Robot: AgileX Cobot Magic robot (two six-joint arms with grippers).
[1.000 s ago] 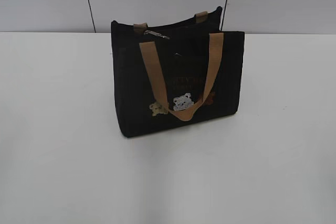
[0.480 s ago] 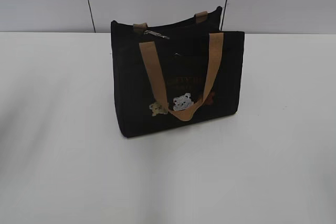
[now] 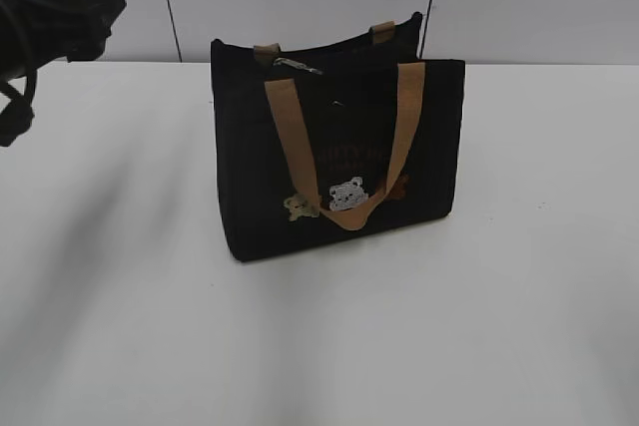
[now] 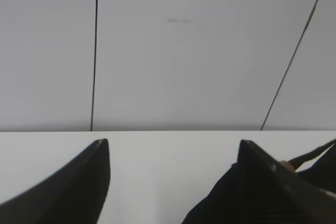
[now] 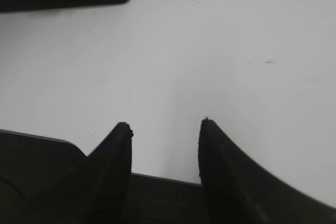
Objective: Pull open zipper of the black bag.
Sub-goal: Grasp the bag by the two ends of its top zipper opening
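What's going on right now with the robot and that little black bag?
Left hand open, empty, up at far left. Right hand open over bare table. Black bag upright, untouched; zipper pull at top rim. Nothing in the way.

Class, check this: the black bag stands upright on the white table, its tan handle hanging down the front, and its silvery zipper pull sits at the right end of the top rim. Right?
Not quite. The exterior view shows the zipper pull at the left end of the top rim. The black bag does stand upright on the white table, tan handle hanging down its front.

Exterior slants down, wrists low, sharing black bag (image 3: 334,147)
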